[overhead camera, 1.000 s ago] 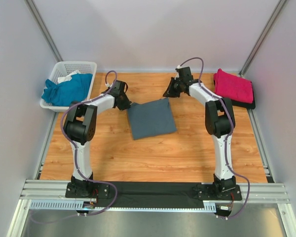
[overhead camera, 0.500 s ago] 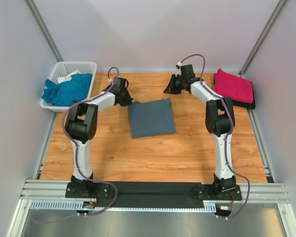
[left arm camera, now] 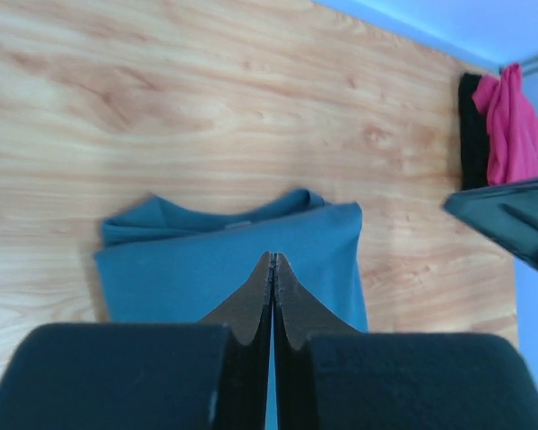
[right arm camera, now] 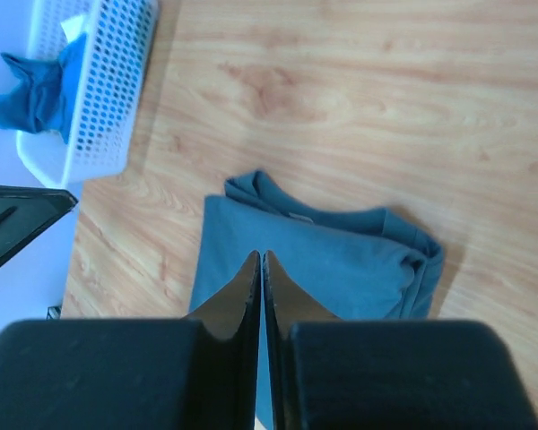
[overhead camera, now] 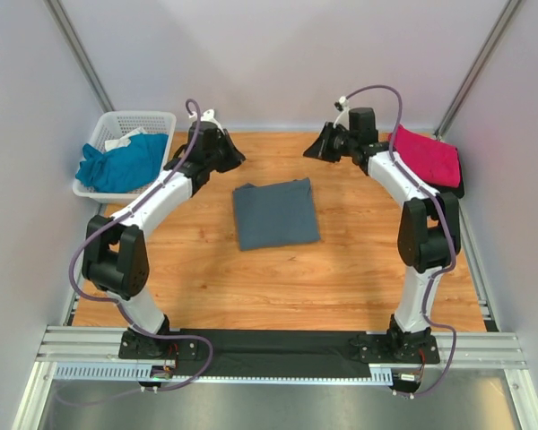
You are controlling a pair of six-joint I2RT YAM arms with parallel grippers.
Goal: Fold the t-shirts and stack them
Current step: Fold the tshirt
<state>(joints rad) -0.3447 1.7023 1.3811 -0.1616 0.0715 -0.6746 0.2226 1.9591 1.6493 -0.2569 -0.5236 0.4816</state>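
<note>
A slate-grey t-shirt [overhead camera: 275, 213] lies folded into a rectangle in the middle of the table, collar toward the back; it looks bluer in the left wrist view [left arm camera: 161, 278] and the right wrist view [right arm camera: 341, 260]. My left gripper [overhead camera: 233, 159] hovers off its back-left corner, shut and holding nothing [left arm camera: 273, 260]. My right gripper [overhead camera: 316, 150] hovers behind its back-right corner, also shut and holding nothing [right arm camera: 259, 258]. A magenta t-shirt [overhead camera: 423, 154] lies folded at the back right. A teal t-shirt [overhead camera: 121, 163] is bunched in the basket.
The white lattice basket [overhead camera: 152, 119] stands at the back left corner, overhanging the table's left edge. A black folded layer [overhead camera: 455, 186] lies under the magenta t-shirt. Grey walls close in the table on three sides.
Both grippers have lifted off the folded grey t-shirt's back corners and drawn up toward the back. The t-shirt stays flat where it was.
</note>
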